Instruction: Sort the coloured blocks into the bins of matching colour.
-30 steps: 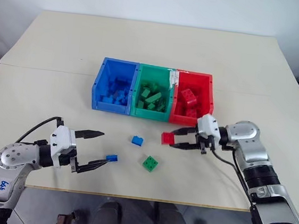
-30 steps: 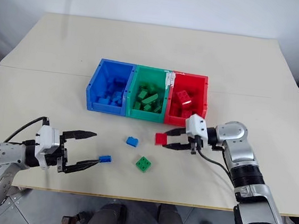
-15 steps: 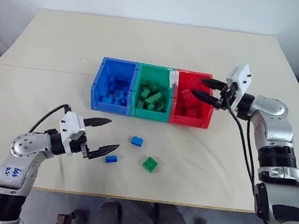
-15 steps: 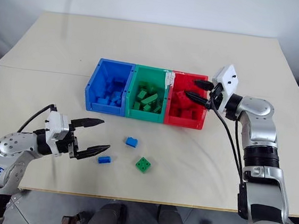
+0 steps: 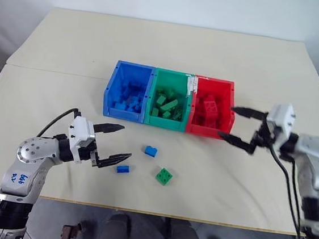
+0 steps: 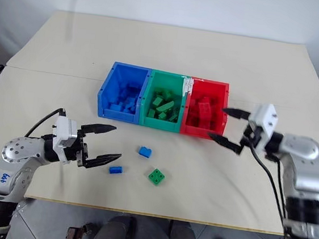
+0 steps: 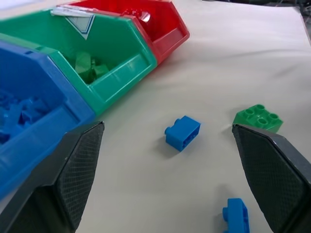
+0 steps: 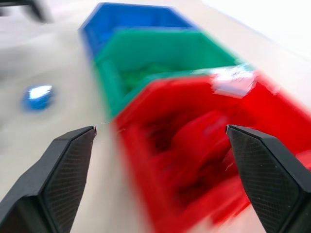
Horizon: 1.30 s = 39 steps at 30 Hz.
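Coloured blocks on table (image 5: pixel 48 96): small blue block (image 5: pixel 123 169) just beyond left fingers (image 5: pixel 114 144), spread empty; second blue block (image 5: pixel 150 150) and green block (image 5: pixel 164 176) farther out. Right fingers (image 5: pixel 240 125) spread empty beside red bin (image 5: pixel 211 109). White label (image 5: pixel 192 84) unreadable.
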Motion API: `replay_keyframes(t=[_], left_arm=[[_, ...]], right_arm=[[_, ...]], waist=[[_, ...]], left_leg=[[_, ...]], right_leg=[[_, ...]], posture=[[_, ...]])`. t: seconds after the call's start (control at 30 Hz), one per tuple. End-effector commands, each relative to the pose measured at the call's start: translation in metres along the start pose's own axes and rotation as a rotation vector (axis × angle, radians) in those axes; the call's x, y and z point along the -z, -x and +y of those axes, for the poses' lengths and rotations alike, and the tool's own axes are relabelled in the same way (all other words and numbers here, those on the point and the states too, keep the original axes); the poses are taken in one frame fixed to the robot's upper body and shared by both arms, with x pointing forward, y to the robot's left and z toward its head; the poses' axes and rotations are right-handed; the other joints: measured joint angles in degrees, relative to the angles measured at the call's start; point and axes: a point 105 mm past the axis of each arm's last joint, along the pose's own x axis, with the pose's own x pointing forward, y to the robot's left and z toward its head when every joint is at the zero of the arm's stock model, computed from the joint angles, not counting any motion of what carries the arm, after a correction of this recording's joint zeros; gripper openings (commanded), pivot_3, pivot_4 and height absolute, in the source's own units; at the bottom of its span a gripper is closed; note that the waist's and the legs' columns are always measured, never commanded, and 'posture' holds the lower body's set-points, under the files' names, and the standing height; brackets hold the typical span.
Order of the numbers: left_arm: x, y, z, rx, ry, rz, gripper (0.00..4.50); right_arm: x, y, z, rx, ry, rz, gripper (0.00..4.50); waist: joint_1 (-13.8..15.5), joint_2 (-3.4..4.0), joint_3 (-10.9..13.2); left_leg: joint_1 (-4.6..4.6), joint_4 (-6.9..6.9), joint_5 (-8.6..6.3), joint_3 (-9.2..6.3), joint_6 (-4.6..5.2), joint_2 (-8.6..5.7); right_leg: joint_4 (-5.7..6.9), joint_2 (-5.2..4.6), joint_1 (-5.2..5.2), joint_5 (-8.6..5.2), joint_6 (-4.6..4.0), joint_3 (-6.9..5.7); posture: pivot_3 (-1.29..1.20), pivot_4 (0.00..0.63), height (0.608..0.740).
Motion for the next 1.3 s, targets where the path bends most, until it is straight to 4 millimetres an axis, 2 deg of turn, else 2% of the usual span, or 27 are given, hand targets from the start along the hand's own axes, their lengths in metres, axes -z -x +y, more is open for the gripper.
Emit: replay_keyframes(t=[0.03, 0.1, 0.23, 0.37, 0.47, 0.53, 0.6, 0.67, 0.77, 0.87, 0.93, 1.03, 1.13, 1.3], left_arm=[[-0.001, 0.007, 0.005, 0.010, -0.045, 0.011, 4.50], [0.000, 0.013, 0.009, 0.014, -0.033, 0.006, 4.50], [0.008, 0.029, 0.020, -0.001, -0.013, 0.045, 4.50], [0.016, 0.042, 0.027, 0.003, -0.017, 0.090, 4.50], [0.017, 0.044, 0.027, 0.024, -0.021, 0.097, 4.50], [0.013, 0.042, 0.022, 0.056, -0.019, 0.080, 4.50], [0.010, 0.040, 0.018, 0.079, -0.016, 0.068, 4.50], [0.010, 0.038, 0.009, 0.103, -0.012, 0.063, 4.50], [0.009, 0.035, -0.001, 0.130, -0.005, 0.059, 4.50], [0.007, 0.032, -0.007, 0.140, 0.001, 0.052, 4.50], [0.005, 0.029, -0.011, 0.147, 0.002, 0.049, 4.50], [0.002, 0.027, -0.015, 0.145, 0.003, 0.044, 4.50], [-0.001, 0.027, -0.018, 0.137, 0.008, 0.043, 4.50], [-0.007, 0.029, -0.023, 0.126, 0.025, 0.039, 4.50]], right_arm=[[-0.004, 0.027, 0.025, -0.068, 0.035, 0.025, 4.47], [0.004, 0.042, 0.031, -0.041, -0.022, 0.057, 4.47], [0.015, 0.057, 0.032, 0.003, -0.011, 0.101, 4.47], [0.013, 0.053, 0.036, -0.025, 0.005, 0.082, 4.47], [0.012, 0.043, 0.041, -0.055, -0.002, 0.069, 4.47], [0.010, 0.020, 0.048, -0.094, -0.034, 0.083, 4.47], [0.009, 0.004, 0.054, -0.121, -0.049, 0.101, 4.47], [0.000, -0.026, 0.069, -0.192, -0.081, 0.051, 4.47], [-0.009, -0.055, 0.088, -0.276, -0.131, -0.001, 4.47], [-0.006, -0.078, 0.105, -0.341, -0.148, 0.002, 4.47], [0.004, -0.094, 0.115, -0.373, -0.144, 0.039, 4.47], [0.013, -0.111, 0.123, -0.376, -0.145, 0.065, 4.47], [0.019, -0.121, 0.123, -0.326, -0.128, 0.074, 4.47], [0.033, -0.122, 0.121, -0.251, -0.120, 0.105, 4.47]], waist=[[-0.02, 0.00, 0.00], [-0.27, 0.00, 0.00], [-0.92, -0.02, 0.01], [-0.91, -0.01, 0.01], [-0.54, -0.01, 0.01], [-0.48, -0.01, 0.01], [-0.50, -0.01, 0.01], [-0.45, -0.01, 0.01], [-0.48, -0.01, 0.01], [-0.18, -0.02, 0.01], [-0.07, -0.02, 0.01], [-0.14, -0.03, 0.01], [-0.17, -0.03, 0.01], [-0.27, -0.03, 0.00]], left_leg=[[0.03, 0.02, 0.00, 0.02, 0.00, -0.01], [0.12, 0.04, 0.00, 0.07, 0.01, -0.06], [0.44, 0.04, 0.00, 0.16, 0.02, -0.04], [0.48, 0.04, 0.09, 0.10, -0.06, 0.00], [0.44, 0.08, 0.10, 0.07, -0.06, -0.02], [0.39, 0.08, 0.09, 0.07, -0.04, -0.02], [0.37, 0.06, 0.09, 0.06, -0.05, 0.02], [0.33, 0.04, 0.09, 0.03, -0.06, 0.04], [0.32, 0.01, 0.09, 0.01, -0.08, 0.09], [0.26, -0.01, 0.09, -0.04, -0.09, 0.08], [0.22, 0.00, 0.09, -0.10, -0.09, 0.02], [0.21, -0.02, 0.08, -0.10, -0.07, -0.01], [0.21, -0.07, 0.08, -0.09, -0.07, -0.01], [0.21, -0.08, 0.08, -0.09, -0.07, 0.00]], right_leg=[[-0.04, 0.01, 0.04, 0.00, 0.00, 0.01], [-0.15, 0.08, 0.10, 0.00, 0.00, 0.06], [-0.02, 0.10, 0.27, 0.08, 0.03, 0.20], [0.12, 0.12, 0.24, 0.13, -0.05, 0.17], [0.11, 0.09, 0.23, 0.13, -0.05, 0.14], [0.08, 0.03, 0.20, 0.14, -0.05, 0.14], [0.09, 0.02, 0.15, 0.14, -0.05, 0.15], [0.10, 0.03, 0.09, 0.14, -0.05, 0.14], [0.07, 0.03, 0.08, 0.14, -0.07, 0.12], [0.02, -0.01, 0.06, 0.13, -0.08, 0.05], [-0.03, -0.08, 0.09, 0.13, -0.08, -0.01], [-0.08, -0.11, 0.09, 0.13, -0.08, -0.01], [-0.11, -0.11, 0.07, 0.13, -0.08, -0.02], [-0.11, -0.07, 0.07, 0.13, -0.09, -0.02]], posture=[[0.00, 0.150, 0.740], [0.00, 0.150, 0.740], [0.00, 0.150, 0.740], [0.00, 0.150, 0.740], [0.00, 0.150, 0.740], [0.00, 0.150, 0.740], [0.00, 0.150, 0.740], [0.00, 0.150, 0.740], [0.00, 0.150, 0.740], [0.00, 0.150, 0.740], [0.00, 0.150, 0.740], [0.00, 0.150, 0.740], [0.00, 0.150, 0.740], [0.00, 0.150, 0.740]])
